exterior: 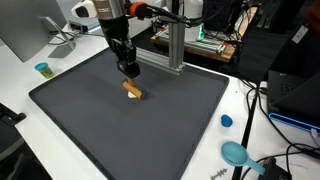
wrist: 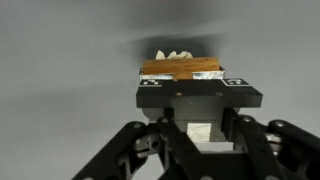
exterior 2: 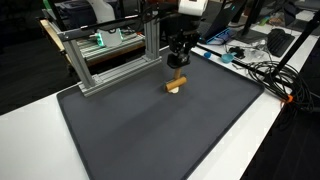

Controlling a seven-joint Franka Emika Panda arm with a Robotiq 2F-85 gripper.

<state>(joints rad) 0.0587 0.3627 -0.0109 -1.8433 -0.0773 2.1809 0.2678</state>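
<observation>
A small brown cardboard tube (exterior: pixel 135 92) sits at the far middle of the dark grey mat (exterior: pixel 120 130), directly under my gripper (exterior: pixel 129 74). In an exterior view the tube (exterior 2: pixel 176 84) lies just below the black fingers (exterior 2: pixel 179 62), which reach down onto its top. The wrist view shows the tube (wrist: pixel 180 68) pinched at the tips of my gripper (wrist: pixel 184 80), with something white behind it. The jaws are drawn in on the tube. Whether the tube rests on the mat or hangs just above it I cannot tell.
An aluminium frame (exterior: pixel 170 48) stands at the mat's far edge, close behind the arm, and shows in both exterior views (exterior 2: pixel 110 55). A blue cup (exterior: pixel 42 69), a blue cap (exterior: pixel 227 121) and a teal object (exterior: pixel 236 153) lie on the white table. Cables (exterior 2: pixel 262 72) run beside the mat.
</observation>
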